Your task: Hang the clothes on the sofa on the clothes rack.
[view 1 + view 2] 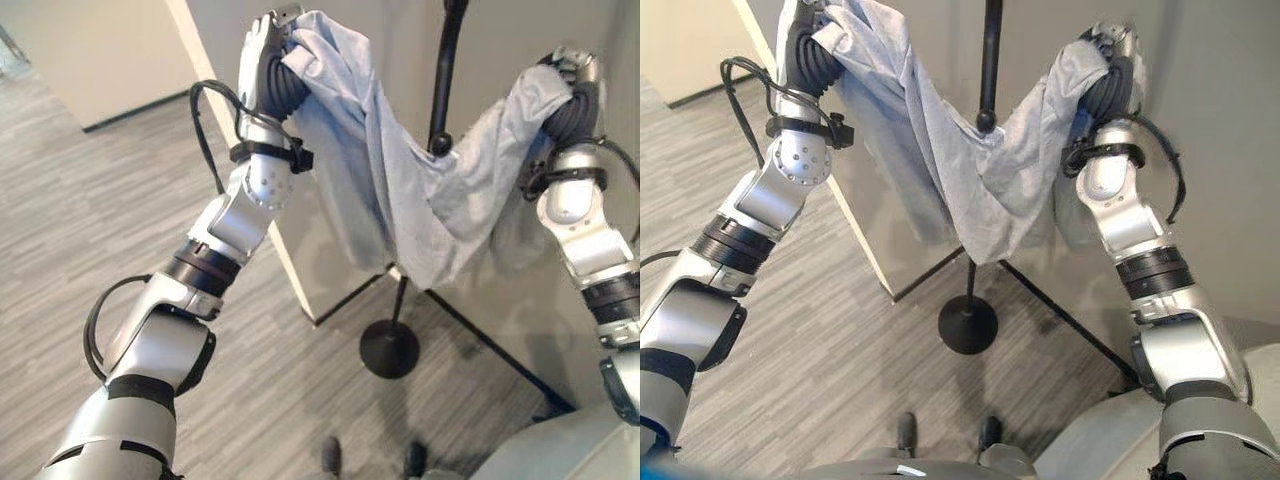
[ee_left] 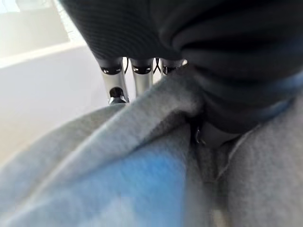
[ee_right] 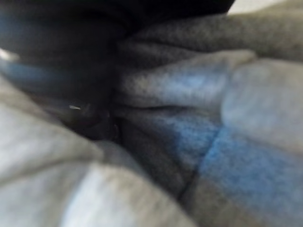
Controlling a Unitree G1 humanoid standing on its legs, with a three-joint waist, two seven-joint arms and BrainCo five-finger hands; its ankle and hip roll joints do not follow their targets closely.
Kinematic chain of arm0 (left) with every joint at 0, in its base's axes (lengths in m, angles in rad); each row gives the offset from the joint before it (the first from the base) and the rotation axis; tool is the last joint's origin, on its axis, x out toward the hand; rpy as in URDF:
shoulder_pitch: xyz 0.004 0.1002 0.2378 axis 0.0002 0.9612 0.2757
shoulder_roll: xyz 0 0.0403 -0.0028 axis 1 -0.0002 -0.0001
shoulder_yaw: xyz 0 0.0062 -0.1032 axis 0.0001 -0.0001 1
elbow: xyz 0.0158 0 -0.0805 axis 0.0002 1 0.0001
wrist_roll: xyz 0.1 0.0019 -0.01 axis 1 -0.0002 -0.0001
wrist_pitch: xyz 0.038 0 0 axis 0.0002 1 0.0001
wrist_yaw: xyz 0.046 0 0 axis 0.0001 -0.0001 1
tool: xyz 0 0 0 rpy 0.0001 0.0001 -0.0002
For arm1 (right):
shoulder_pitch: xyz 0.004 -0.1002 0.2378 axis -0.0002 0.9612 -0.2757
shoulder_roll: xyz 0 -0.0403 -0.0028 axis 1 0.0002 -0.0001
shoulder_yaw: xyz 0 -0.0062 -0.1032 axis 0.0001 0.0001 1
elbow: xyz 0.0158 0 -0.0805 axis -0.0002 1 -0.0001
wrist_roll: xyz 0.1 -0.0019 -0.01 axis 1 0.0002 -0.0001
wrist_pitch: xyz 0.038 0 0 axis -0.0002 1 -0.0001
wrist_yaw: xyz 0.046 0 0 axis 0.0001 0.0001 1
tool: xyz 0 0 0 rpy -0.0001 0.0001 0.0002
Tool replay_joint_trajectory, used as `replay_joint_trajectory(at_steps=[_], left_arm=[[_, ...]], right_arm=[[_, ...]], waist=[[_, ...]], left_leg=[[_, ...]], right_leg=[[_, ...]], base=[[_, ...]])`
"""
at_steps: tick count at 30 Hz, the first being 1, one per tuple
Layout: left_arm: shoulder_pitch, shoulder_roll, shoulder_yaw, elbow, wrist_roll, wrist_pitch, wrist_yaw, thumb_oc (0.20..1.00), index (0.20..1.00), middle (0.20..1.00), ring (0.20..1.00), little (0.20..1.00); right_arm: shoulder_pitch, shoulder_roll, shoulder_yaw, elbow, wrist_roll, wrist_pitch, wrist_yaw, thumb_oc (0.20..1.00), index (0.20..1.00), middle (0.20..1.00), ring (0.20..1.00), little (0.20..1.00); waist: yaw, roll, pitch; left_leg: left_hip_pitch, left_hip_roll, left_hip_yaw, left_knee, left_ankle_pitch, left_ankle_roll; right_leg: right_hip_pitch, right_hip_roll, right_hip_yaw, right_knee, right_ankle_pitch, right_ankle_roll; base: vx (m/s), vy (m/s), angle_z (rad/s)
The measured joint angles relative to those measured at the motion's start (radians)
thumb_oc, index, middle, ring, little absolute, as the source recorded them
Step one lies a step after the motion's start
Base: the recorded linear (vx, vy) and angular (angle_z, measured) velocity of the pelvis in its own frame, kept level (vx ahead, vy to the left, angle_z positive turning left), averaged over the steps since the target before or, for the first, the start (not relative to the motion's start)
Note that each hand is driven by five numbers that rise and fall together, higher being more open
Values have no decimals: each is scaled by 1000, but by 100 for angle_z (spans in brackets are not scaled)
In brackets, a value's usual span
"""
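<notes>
Holding the grey garment [image 1: 400,200] aloft, the left hand [image 1: 262,60] at 11 o'clock and the right hand [image 1: 1118,65] at 1 o'clock each have fingers bunched into an upper corner. Soft and light, it sags between them, draping against the clothes rack [image 1: 987,60] pole behind; gripping gathered edges looks safest against slipping

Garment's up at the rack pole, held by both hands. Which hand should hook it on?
Probably the right. The grey garment sags in front of the rack pole, and the right hand grips its end closer to the pole than the left hand, which is farther out.
</notes>
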Motion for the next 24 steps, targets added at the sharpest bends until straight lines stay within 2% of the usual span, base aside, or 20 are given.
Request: replay_joint_trajectory(at_steps=[6, 11, 15, 22, 24], left_arm=[[15, 30, 7, -13, 0, 1, -1, 200, 200, 200, 200, 200], [97, 28, 43, -40, 5, 2, -1, 200, 200, 200, 200, 200], [155, 26, 69, -68, 8, 3, -2, 200, 200, 200, 200, 200], [163, 26, 74, -69, 9, 16, -3, 200, 200, 200, 200, 200], [218, 19, 121, -130, 14, 15, -9, 200, 200, 200, 200, 200]], right_arm=[[21, 31, 1, -13, 0, 0, 11, 200, 200, 200, 200, 200], [99, 54, -2, -49, -1, 1, 19, 200, 200, 200, 200, 200], [183, 75, -31, -81, -3, 1, 20, 200, 200, 200, 200, 200], [195, 75, -41, -91, -11, 5, 21, 200, 200, 200, 200, 200], [267, 76, -89, -166, -47, 2, 23, 200, 200, 200, 200, 200]], waist=[[3, 8, -5], [8, 31, -23], [3, 33, -25], [-2, 46, -34], [-1, 47, -35]], left_leg=[[29, -22, -2, 0, -11, 6], [42, -20, 21, 0, -15, 9], [46, -11, 30, -1, -17, 8], [48, -3, 33, -5, -21, 3], [48, -3, 40, -6, -22, 2]], right_leg=[[29, -26, 0, 1, 1, 9], [31, -23, 25, 1, 1, 11], [31, -18, 34, 1, 1, 11], [30, -11, 37, 1, -1, 13], [27, -12, 41, 0, -4, 17]], base=[[64, 58, 3], [40, 47, -14], [10, 15, -8], [12, 22, -2], [51, 43, -8]])
